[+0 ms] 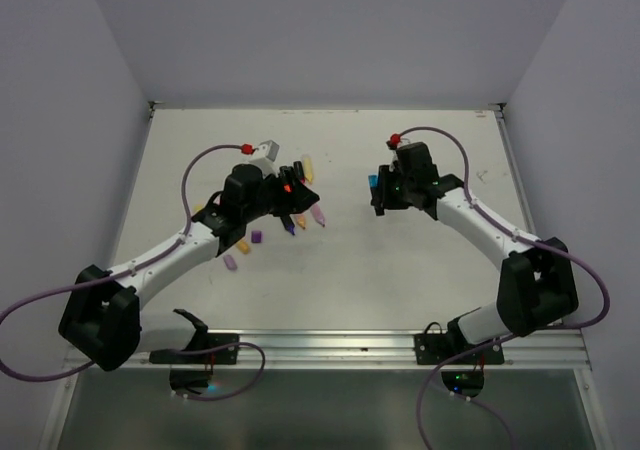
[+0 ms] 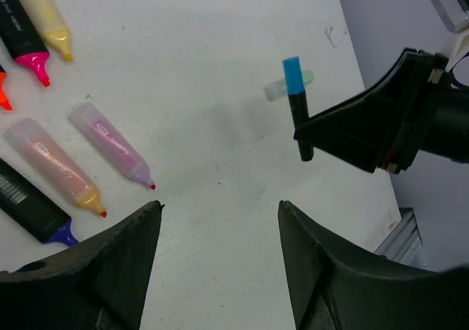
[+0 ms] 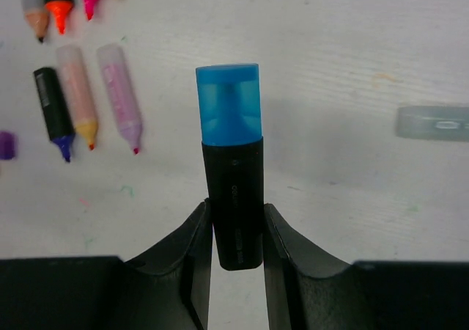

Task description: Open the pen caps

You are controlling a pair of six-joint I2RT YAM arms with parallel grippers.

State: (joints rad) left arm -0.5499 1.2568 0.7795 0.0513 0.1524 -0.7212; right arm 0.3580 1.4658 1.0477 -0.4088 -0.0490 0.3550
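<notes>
My right gripper (image 3: 236, 227) is shut on the black body of a highlighter (image 3: 234, 198) that still carries its blue cap (image 3: 229, 103), held above the table. The left wrist view shows this pen (image 2: 302, 128) with the blue cap (image 2: 292, 75) pointing away from the right gripper. My left gripper (image 2: 220, 213) is open and empty over the table. In the top view the left gripper (image 1: 290, 185) faces the right gripper (image 1: 378, 195) across a gap. Loose caps, one purple (image 1: 256, 237), one orange (image 1: 242, 245) and one lilac (image 1: 230, 263), lie by the left arm.
Several uncapped highlighters lie in a row left of the gap: a pink one (image 2: 110, 143), a peach one (image 2: 55, 165), a black one with a purple tip (image 2: 37, 213) and a yellow one (image 2: 44, 15). A pale clear highlighter (image 3: 434, 122) lies on the table to the right.
</notes>
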